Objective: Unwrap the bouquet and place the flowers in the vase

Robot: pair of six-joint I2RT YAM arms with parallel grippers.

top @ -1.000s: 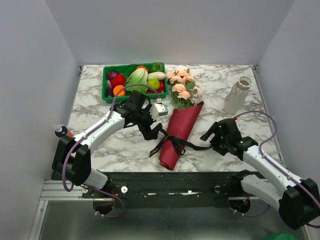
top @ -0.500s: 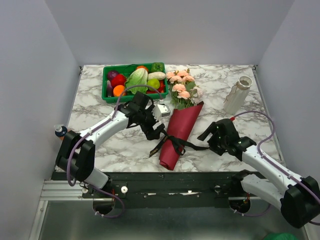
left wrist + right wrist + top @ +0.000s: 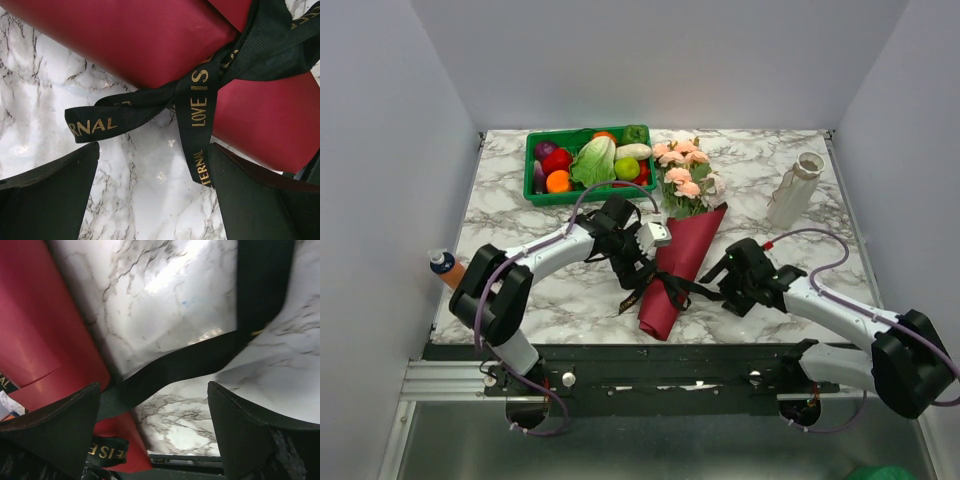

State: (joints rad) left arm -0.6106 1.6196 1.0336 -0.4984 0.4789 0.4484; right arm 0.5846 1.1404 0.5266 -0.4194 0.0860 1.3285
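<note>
The bouquet (image 3: 677, 255) lies in a dark red paper cone in the middle of the table. Its peach-pink flowers (image 3: 682, 175) point to the back. A black ribbon (image 3: 672, 288) with gold lettering is tied round the cone's narrow end. My left gripper (image 3: 638, 272) hangs open just left of the knot, with two ribbon tails (image 3: 199, 105) lying ahead of its fingers (image 3: 50, 200). My right gripper (image 3: 715, 280) is open just right of the knot, over a ribbon tail (image 3: 200, 362) beside the red paper (image 3: 50, 330). The off-white vase (image 3: 794, 192) stands at the back right.
A green tray (image 3: 533, 178) of vegetables sits at the back left, close behind the left arm. An orange bottle (image 3: 444, 266) stands at the table's left edge. The table's front edge runs just below the cone's tip.
Both arms have closed in on the ribbon knot, the left gripper moving right and the right gripper moving left. Both stay open and the bouquet has not moved.
</note>
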